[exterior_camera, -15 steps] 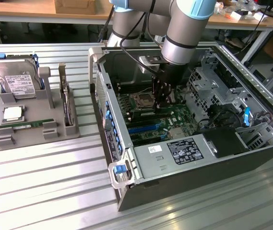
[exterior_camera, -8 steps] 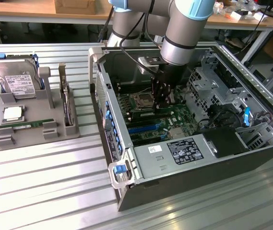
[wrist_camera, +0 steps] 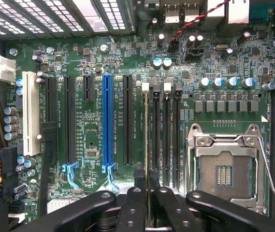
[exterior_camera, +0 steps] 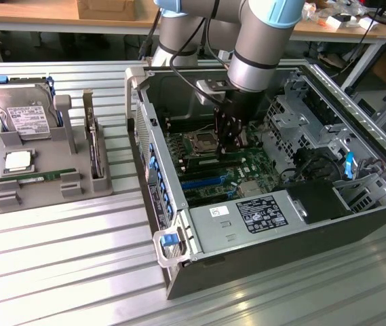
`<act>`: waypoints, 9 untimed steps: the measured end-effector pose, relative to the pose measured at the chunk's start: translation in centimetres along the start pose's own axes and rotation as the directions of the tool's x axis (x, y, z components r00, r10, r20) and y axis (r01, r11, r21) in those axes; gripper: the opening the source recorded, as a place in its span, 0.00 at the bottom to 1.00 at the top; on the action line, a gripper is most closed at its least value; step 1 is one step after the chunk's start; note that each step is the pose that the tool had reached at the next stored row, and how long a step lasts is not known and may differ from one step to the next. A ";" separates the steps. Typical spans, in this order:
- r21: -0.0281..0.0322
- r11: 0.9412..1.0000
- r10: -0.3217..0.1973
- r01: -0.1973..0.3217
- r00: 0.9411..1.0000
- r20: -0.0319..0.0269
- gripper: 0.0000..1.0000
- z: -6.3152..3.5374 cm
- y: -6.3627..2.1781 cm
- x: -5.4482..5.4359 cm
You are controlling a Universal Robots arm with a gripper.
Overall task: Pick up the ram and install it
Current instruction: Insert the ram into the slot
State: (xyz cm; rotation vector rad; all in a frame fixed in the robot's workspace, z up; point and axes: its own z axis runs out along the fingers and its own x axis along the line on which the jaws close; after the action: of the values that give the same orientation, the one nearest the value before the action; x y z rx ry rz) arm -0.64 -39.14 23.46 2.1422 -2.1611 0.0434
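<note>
The gripper (wrist_camera: 146,193) pinches the ram (wrist_camera: 146,140) edge-on over the memory slot (wrist_camera: 145,126), at nine o'clock of the CPU socket (wrist_camera: 224,170); keep it upright, press evenly

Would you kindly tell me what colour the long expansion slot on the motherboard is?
Blue; the long slot shows best in the wrist view.

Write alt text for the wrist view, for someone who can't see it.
Black fingers pinch a thin ram stick, seen edge-on and standing in a memory slot on a green motherboard. An empty silver processor socket lies beside the memory slots, and a blue expansion slot and a white one on their other side.
</note>
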 end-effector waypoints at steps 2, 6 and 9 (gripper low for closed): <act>0.000 1.000 0.000 0.000 1.000 0.000 0.13 0.01 0.00 0.0; 0.000 1.000 0.000 0.000 1.000 -0.004 0.13 0.22 0.02 0.0; 0.000 1.000 0.000 0.000 1.000 -0.003 0.13 0.26 0.01 0.0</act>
State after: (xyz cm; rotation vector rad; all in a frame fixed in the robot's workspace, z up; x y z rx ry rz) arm -0.66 -39.13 23.19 2.1407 -2.1598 0.0466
